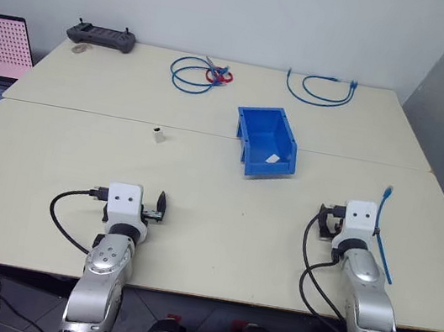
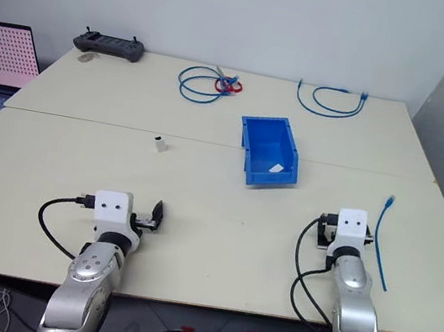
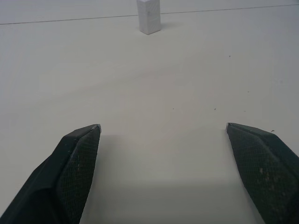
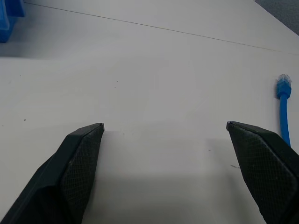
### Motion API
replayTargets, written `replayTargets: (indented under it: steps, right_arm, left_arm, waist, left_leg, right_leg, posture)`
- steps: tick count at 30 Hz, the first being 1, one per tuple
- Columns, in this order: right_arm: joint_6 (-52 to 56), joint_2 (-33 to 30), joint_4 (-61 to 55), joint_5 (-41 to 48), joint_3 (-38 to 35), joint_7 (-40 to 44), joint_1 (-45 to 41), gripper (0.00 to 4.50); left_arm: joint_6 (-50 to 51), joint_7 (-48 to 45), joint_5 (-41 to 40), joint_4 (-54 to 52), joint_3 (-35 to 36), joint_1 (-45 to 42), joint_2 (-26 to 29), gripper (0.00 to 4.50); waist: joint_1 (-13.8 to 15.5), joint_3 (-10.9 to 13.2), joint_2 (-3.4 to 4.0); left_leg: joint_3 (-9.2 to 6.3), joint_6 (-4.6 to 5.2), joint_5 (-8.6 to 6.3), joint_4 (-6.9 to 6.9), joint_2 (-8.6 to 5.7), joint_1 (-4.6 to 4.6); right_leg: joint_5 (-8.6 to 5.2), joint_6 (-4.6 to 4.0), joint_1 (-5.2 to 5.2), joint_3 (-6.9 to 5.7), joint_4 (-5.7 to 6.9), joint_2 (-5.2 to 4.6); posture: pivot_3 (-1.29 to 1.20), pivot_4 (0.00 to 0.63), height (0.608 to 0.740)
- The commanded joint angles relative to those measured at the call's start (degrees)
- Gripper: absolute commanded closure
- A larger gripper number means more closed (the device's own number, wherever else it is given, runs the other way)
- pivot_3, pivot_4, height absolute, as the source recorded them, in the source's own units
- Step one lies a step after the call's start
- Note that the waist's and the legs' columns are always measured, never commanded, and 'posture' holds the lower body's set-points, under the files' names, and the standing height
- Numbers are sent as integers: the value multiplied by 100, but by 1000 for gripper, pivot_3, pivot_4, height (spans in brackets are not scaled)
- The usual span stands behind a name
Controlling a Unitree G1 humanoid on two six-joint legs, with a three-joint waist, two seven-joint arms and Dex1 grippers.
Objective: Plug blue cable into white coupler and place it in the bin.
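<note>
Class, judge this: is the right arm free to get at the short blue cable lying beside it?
Probably yes. The blue cable lies on bare table just outside the open, empty right gripper, with nothing between them.

Bare table (image 1: 222,217) lies before both grippers (jaws spread), and only the bin (image 1: 265,142) and a small white block stand mid-table.

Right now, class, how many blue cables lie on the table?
3. A coiled cable with a red piece at the far middle, a looped cable at the far right, and the short blue cable beside the right gripper. None seems hidden.
</note>
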Motion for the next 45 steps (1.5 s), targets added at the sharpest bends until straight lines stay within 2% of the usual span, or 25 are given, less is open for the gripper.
replayTargets:
  steps: [1,33,37,41,45]
  right_arm:
    - [-65,-9,-212,24,-63,-44,-57,39]
    - [67,-77,-311,13,-147,-75,-75,39]
    - [393,-143,-556,113,-326,-61,-80,39]
    - [881,-583,-669,256,-731,165,-260,39]
    - [1114,-1023,-64,458,-995,378,-725,39]
  left_arm:
    - [-111,-34,89,-235,-6,2,83,0]
    - [-146,-70,-34,-259,42,-3,-37,0]
    - [-134,-972,-286,-594,-358,-176,357,0]
    - [363,-2792,-1109,-1072,-1035,-1081,1156,0]
    - [598,-4239,-1688,-603,-1525,-2083,1579,0]
  waist:
    - [0,0,0]
    - [0,0,0]
    - [4,1,1]
    - [26,2,2]
    - [-7,3,9]
  left_leg:
    - [0,0,0,0,0,0]
    - [0,0,0,0,0,0]
    - [-1,0,0,0,0,-3]
    - [-1,0,0,2,-7,-6]
    - [10,0,0,4,-16,-4]
  right_leg:
    - [0,0,0,0,0,0]
    - [0,0,0,0,0,0]
    - [0,0,-1,0,1,0]
    - [0,0,-1,-4,-1,6]
    - [-1,2,2,-2,-4,14]
  posture:
    - [0,150,740]
    - [0,150,740]
    - [0,150,740]
    - [0,150,740]
    - [0,150,740]
